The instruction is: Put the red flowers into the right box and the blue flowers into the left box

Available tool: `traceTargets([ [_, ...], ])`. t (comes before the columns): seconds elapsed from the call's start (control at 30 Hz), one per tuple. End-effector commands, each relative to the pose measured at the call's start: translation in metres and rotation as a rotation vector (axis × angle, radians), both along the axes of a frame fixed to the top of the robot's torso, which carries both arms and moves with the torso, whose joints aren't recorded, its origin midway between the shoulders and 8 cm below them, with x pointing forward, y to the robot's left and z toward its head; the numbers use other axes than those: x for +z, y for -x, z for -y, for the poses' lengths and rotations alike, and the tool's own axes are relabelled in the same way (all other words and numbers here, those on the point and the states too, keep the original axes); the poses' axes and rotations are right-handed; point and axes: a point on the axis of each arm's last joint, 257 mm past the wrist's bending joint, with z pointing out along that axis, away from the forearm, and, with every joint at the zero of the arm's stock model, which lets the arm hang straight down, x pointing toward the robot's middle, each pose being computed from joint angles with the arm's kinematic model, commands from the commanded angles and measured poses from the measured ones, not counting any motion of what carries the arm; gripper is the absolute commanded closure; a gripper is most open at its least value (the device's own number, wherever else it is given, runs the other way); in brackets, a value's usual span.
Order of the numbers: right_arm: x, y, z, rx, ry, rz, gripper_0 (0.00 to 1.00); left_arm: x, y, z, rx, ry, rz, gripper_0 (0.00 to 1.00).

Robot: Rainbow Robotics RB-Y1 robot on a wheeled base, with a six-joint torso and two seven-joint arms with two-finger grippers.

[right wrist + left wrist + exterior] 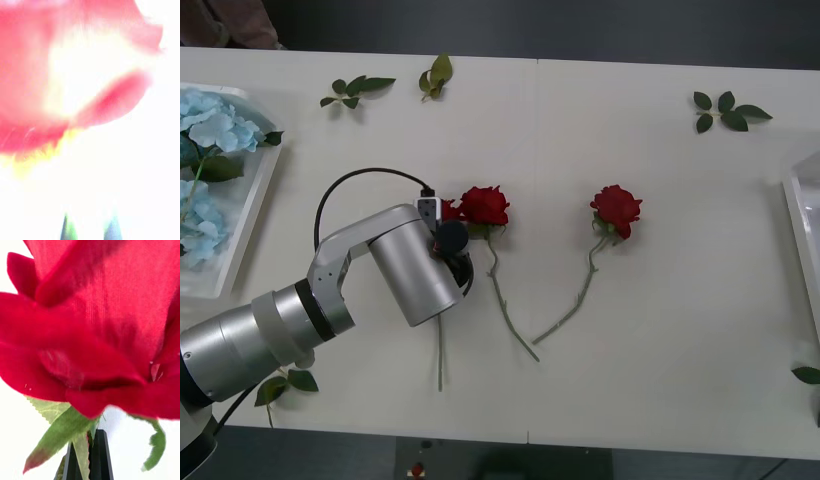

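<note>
- White table (660, 330); two red flowers (483, 205) lie mid-table, the right box (802, 215) at its far right edge.
- Left gripper (448, 250) pinches one rose just under the bloom.
- I would lift straight up, slowly.

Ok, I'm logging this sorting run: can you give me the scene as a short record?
left gripper: mid-table, jaws shut on held rose just under its bloom
loose roses: two, lying on the table
blue flowers: in left box
right box: at table's right edge
right gripper: close to a red bloom
</note>
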Motion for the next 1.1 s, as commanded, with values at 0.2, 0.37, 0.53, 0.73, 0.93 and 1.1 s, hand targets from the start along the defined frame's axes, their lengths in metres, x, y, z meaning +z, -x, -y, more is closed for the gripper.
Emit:
traceTargets([
  [0.2,0.027,-0.016,0.000,0.043,0.035,0.046,0.00,0.057,-0.026,0.010,-0.009,0.059,0.116,1.00],
  [0.37,0.043,-0.023,-0.015,0.097,0.040,0.050,0.00,0.100,-0.030,0.013,-0.010,0.124,0.162,1.00],
  [0.53,0.072,-0.026,-0.047,0.191,0.028,0.041,0.00,0.137,-0.029,0.029,-0.036,0.206,0.212,1.00],
  [0.73,0.099,-0.023,-0.098,0.325,-0.058,0.049,0.00,0.196,-0.025,0.053,-0.067,0.332,0.301,1.00],
  [0.93,0.126,-0.011,-0.150,0.485,-0.160,0.070,0.00,0.264,-0.025,0.074,-0.090,0.485,0.417,1.00],
  [1.1,0.141,-0.001,-0.189,0.610,-0.236,0.087,0.00,0.315,-0.032,0.086,-0.090,0.615,0.520,1.00],
])
